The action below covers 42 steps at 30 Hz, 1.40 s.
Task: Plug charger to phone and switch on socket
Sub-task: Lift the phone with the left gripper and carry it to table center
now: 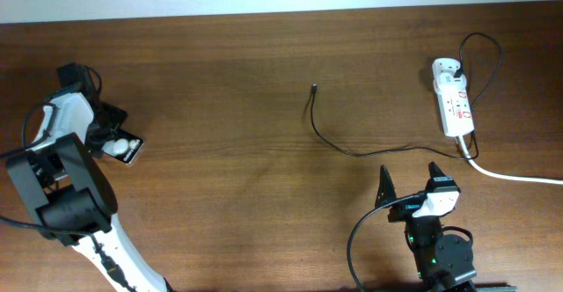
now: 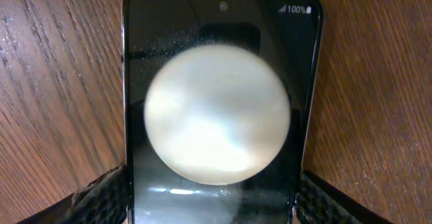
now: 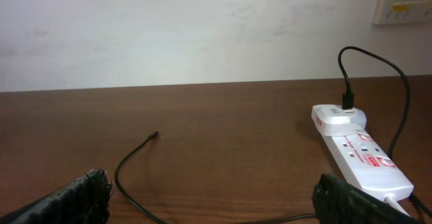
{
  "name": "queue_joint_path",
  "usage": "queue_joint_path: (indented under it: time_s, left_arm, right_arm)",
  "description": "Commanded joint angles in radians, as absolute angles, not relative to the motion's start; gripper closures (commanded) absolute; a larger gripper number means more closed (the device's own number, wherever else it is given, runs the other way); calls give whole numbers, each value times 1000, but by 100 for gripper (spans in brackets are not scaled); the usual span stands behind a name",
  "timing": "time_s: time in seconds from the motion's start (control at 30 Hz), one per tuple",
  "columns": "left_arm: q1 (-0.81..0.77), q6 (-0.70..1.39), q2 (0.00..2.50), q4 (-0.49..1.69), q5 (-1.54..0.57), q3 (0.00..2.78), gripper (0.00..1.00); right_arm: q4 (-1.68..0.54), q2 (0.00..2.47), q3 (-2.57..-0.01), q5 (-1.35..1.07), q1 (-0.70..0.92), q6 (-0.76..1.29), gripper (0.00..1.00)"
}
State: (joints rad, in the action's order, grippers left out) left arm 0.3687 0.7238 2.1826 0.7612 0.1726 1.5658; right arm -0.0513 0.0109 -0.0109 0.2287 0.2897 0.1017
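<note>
**Two task items well apart: phone far left, plug tip mid-tabletop**

Far left: the left end effector [image 1: 114,142] sits on the phone [image 1: 130,149], which lies flat on the tabletop [image 1: 220,178]. In the wrist view its fingers [image 2: 108,197] press both long edges and appear clamped. The phone's long axis runs straight away from that wrist, status-bar end farthest. The port end is therefore probably the near one, which is out of frame.

Centre: the charger cable [image 1: 352,153] ends in a free plug tip [image 1: 314,88], well apart from the phone.

Right: the right end effector [image 1: 410,182] is spread wide and empty. The tip lies ahead of it and to its left, so this arm is nearer. The power strip [image 1: 455,107] lies ahead to its right, adapter [image 1: 446,66] seated.
</note>
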Motion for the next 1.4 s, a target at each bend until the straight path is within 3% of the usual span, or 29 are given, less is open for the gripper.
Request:
queue_joint_path:
  time_s: [0.0, 0.2, 0.43, 0.7, 0.9, 1.17, 1.37]
  left_arm:
    - [369, 733, 2278, 784, 159, 1523, 27]
    - [369, 717, 2278, 783, 165, 1523, 43]
    - [369, 702, 2278, 786, 165, 1523, 45]
    - [316, 656, 2278, 907, 165, 1691, 55]
    - [131, 650, 2278, 925, 125, 1806, 55]
    - [-236, 650, 2278, 860, 19, 1835, 56]
    - [-399, 611, 2278, 888, 25, 1835, 56]
  right_arm:
    - [-57, 4, -6, 248, 293, 101, 1]
    - [-57, 4, -6, 248, 293, 101, 1]
    - [-57, 4, -6, 248, 293, 101, 1]
    - [-57, 4, -6, 248, 293, 101, 1]
    - [-57, 4, -6, 248, 293, 101, 1]
    - [-57, 4, -6, 248, 293, 101, 1]
    - [-57, 4, -6, 248, 293, 101, 1]
